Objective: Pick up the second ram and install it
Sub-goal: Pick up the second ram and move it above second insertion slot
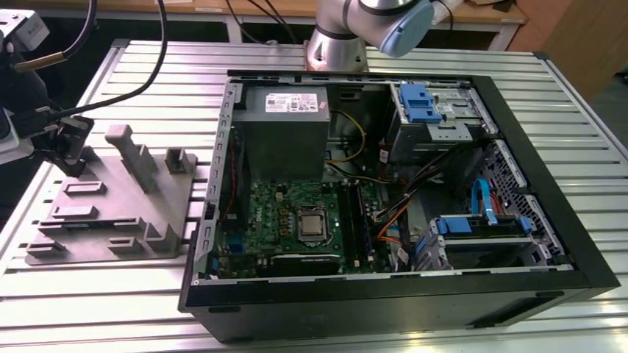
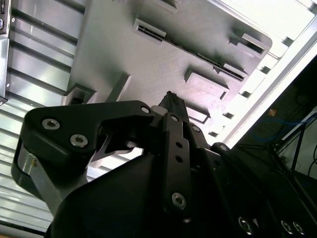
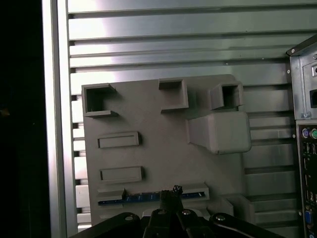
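The second ram (image 3: 141, 197) is a thin blue-green strip standing on edge in a long slot of the grey holder tray (image 3: 158, 129). In the second wrist view the ram (image 2: 208, 59) shows as a dark line across the tray (image 2: 124, 54). My gripper (image 3: 171, 190) hangs above the tray, over the middle of the ram, fingers together with nothing between them. In the exterior view the gripper (image 1: 70, 165) is at the far left, over the tray (image 1: 147, 213). From the second wrist view the gripper (image 2: 170, 95) points down at the tray and is apart from it.
The open computer case (image 1: 549, 243) lies to the exterior view's right of the tray, with the motherboard (image 1: 284, 213), its long black slots (image 1: 358, 220) and the grey power supply (image 1: 287, 110) inside. Upright grey posts (image 1: 132, 151) rise from the tray. Everything rests on a ribbed metal table (image 1: 98, 294).
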You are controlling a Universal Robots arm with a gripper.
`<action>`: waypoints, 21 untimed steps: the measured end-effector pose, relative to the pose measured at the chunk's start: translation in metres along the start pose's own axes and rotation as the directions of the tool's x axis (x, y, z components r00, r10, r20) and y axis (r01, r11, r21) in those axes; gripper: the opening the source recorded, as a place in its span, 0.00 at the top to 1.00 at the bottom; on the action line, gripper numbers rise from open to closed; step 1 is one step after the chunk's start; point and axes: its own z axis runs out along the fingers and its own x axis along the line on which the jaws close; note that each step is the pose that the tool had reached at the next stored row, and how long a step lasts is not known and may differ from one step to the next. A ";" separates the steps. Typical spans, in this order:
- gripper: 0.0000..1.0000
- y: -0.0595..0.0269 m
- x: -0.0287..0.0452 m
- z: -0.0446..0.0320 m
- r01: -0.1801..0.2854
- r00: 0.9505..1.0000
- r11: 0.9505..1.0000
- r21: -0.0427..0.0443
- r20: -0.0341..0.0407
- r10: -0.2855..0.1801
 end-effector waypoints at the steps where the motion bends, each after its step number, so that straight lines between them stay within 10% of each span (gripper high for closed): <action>1: 0.90 0.0000 0.0000 0.0000 0.000 1.000 1.000 0.000 0.000 0.000; 12: 0.90 -0.0001 0.0002 0.0024 0.097 0.995 0.995 -0.003 -0.004 -0.097; 21: 0.90 -0.0003 0.0003 0.0061 0.258 0.966 0.966 -0.008 -0.010 -0.258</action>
